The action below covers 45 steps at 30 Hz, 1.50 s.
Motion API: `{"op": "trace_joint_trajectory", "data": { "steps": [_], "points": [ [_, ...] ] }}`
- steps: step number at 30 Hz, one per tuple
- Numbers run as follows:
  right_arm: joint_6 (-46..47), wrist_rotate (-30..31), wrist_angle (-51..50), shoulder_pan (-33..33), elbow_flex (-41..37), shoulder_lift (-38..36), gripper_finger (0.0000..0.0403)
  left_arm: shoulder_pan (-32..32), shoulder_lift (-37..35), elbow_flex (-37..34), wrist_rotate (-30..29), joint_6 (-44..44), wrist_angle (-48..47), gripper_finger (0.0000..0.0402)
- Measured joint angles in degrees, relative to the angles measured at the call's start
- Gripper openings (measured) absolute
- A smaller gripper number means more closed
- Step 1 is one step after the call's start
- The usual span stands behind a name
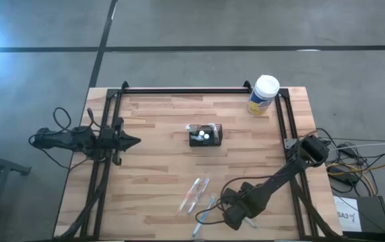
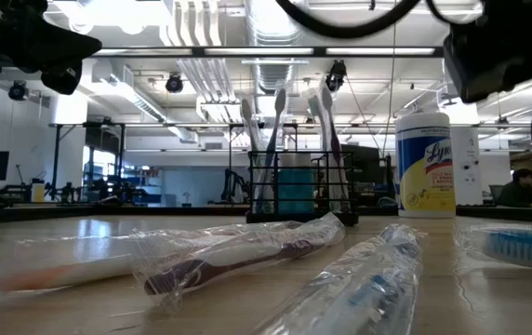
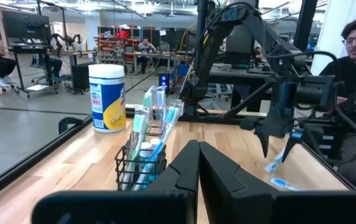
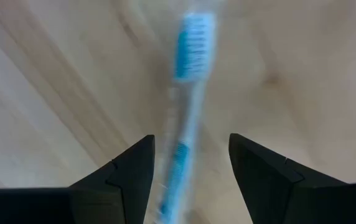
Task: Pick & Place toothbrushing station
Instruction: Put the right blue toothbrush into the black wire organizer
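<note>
The toothbrushing station, a small black wire-mesh caddy (image 1: 206, 135), stands at the table's middle with several toothbrushes upright in it; it also shows in the low view (image 2: 299, 200) and the left wrist view (image 3: 140, 165). My right gripper (image 4: 190, 168) is open near the table's front edge and points down. Its fingers stand on either side of a wrapped blue toothbrush (image 4: 193, 37) on the wood. My left gripper (image 3: 198, 155) is shut and empty at the table's left (image 1: 133, 142), level, pointing toward the caddy.
More wrapped toothbrushes (image 1: 196, 195) lie on the table left of my right gripper and show close in the low view (image 2: 238, 256). A white-lidded yellow-and-blue canister (image 1: 263, 94) stands at the far right. A person (image 3: 355, 56) sits beyond the table.
</note>
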Motion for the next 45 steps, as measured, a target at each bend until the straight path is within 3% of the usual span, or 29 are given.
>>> {"op": "trace_joint_trajectory", "data": {
  "steps": [10,13,20,28,34,45],
  "points": [
    [-4.8,-1.9,1.1,-0.6,0.3,3.1,0.0196,0.0,1.2,0.0,0.0,0.1,0.0,0.0016],
    [-6.0,-2.0,0.5,-0.8,0.2,2.8,0.0161,0.0,1.4,0.0,0.0,0.1,0.0,0.0016],
    [-8.7,-1.6,-1.3,-1.1,0.1,1.8,0.003,0.0,1.4,0.0,0.0,-0.1,0.0,0.0016],
    [-12.0,3.3,-1.9,-1.3,-0.2,-0.9,0.0014,0.0,1.4,0.0,0.0,-0.2,0.0,0.0016],
    [-13.7,13.8,-1.4,-0.5,0.0,-8.4,0.0009,0.0,1.4,0.0,0.0,-0.2,0.0,0.0016],
    [-32.0,34.0,1.5,0.9,-0.7,-24.7,0.0008,0.0,1.4,0.0,-0.4,0.3,0.0,0.0016]
  ]
}}
